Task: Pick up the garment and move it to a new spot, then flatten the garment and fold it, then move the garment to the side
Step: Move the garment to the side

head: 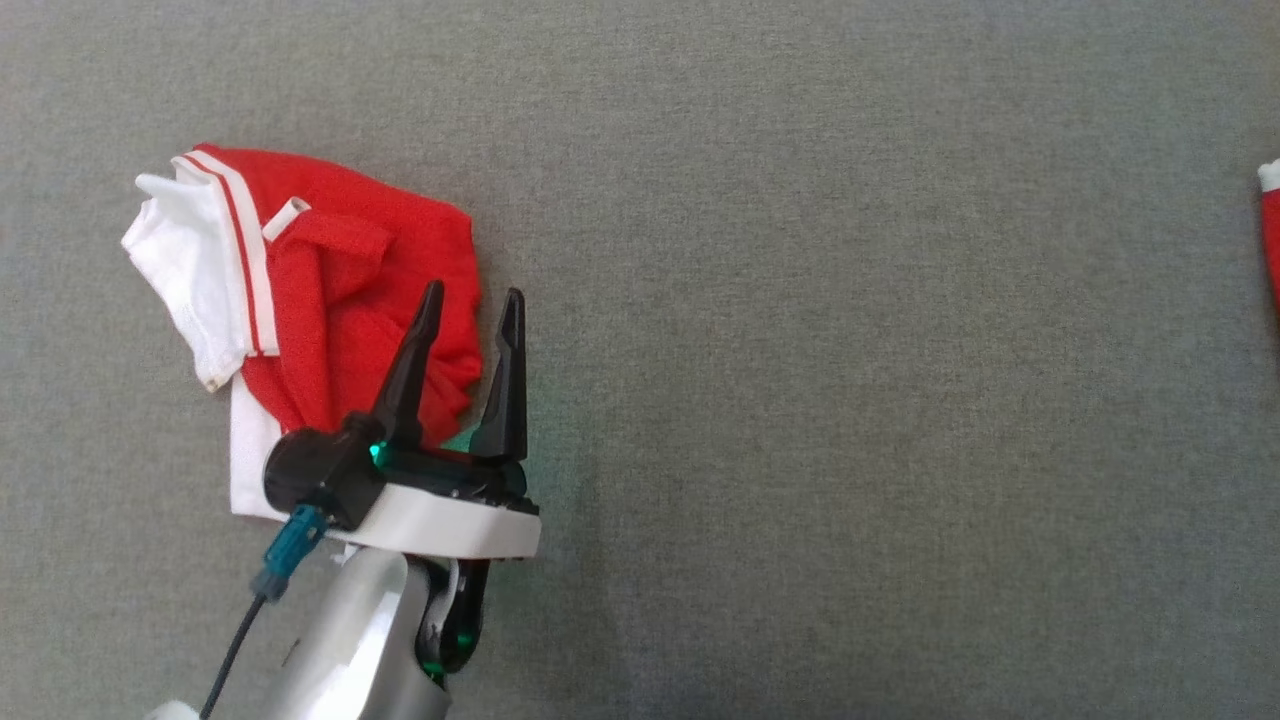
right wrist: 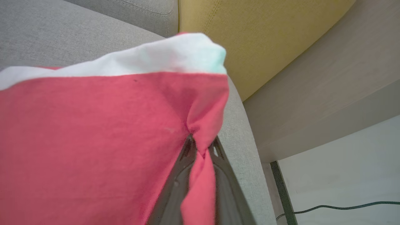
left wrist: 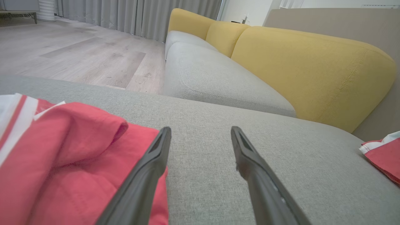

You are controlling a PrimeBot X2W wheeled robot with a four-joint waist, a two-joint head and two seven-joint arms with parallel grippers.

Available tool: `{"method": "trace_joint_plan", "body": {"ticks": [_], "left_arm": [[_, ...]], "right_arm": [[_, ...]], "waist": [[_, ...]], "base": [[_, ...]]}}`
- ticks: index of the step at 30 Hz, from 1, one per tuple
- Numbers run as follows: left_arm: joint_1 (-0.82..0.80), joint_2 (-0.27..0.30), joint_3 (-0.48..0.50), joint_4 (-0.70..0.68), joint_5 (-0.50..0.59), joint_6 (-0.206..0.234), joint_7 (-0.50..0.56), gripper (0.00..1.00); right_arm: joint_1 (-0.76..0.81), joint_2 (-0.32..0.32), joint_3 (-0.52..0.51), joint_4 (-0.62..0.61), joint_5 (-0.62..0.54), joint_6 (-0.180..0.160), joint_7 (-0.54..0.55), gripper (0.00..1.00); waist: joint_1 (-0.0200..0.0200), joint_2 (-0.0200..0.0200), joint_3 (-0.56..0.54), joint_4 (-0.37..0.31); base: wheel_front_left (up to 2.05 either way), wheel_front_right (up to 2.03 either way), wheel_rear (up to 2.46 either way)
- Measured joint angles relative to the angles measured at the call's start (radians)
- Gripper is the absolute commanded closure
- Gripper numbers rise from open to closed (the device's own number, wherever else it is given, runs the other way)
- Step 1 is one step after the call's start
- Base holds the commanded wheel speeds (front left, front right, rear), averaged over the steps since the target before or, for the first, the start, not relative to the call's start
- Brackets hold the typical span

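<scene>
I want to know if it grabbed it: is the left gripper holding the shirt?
No, the left gripper stands open at the edge of the shirt, clamping nothing.

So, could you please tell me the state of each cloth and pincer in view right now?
Jersey: crumpled on the grey cushion, not held.
Left pincer: open, empty, at the jersey's edge.
Right pincer: shut on the other cloth.
Other cloth: red with a white band, bunched, pinched between the fingers.
</scene>
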Motion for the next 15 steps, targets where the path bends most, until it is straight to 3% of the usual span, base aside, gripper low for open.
{"method": "trace_joint_plan", "body": {"ticks": [1,2,9,15], "left_arm": [[-0.003,0.0,-0.001,0.0,0.0,0.0,0.0,0.0],[-0.006,0.0,-0.001,0.0,0.0,0.0,0.0,0.0],[-0.009,0.0,0.006,0.011,0.0,0.0,0.0,0.0],[0.016,0.0,0.032,0.012,0.002,0.0,0.0,0.0]], "right_arm": [[-0.002,0.007,-0.007,0.0,-0.005,0.0,0.0,0.26],[-0.006,0.015,-0.016,0.001,-0.013,0.0,0.0,0.0],[-0.011,0.073,-0.076,-0.012,-0.054,0.0,-0.015,0.0],[-0.005,0.16,-0.118,-0.056,-0.059,0.0,-0.042,0.0]], "waist": [[0.0,0.0,0.001,0.0],[-0.0001,0.0,0.0,0.0],[-0.0002,0.0,-0.043,-0.009],[-0.0003,0.0,-0.11,-0.024]], "base": [[0.0,0.0,0.0],[0.0,0.0,0.0],[0.0,0.0,0.0],[0.0,0.0,0.0]]}}
